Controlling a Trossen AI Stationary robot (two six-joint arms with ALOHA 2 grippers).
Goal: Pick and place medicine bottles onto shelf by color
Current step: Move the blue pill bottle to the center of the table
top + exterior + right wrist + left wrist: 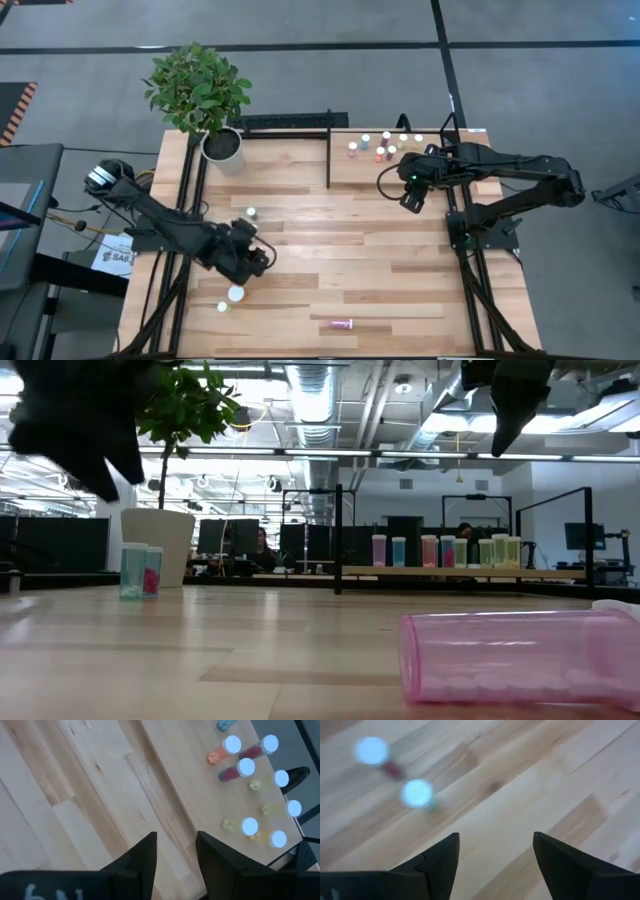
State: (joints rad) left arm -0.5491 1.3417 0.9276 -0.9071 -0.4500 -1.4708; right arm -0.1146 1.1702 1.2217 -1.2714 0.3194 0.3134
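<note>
Several white-capped medicine bottles stand on the shelf at the table's far right; they show in the right wrist view and in the low view. My right gripper hangs above the shelf's near edge, narrowly open and empty. My left gripper hovers open over the table's left half, holding nothing. Two capped bottles stand ahead of it. A pink bottle lies on its side near the front edge.
A potted plant stands at the far left corner. Two bottles stand close together left of centre, and two stand near the front left. Bare wood stretches across the table's middle.
</note>
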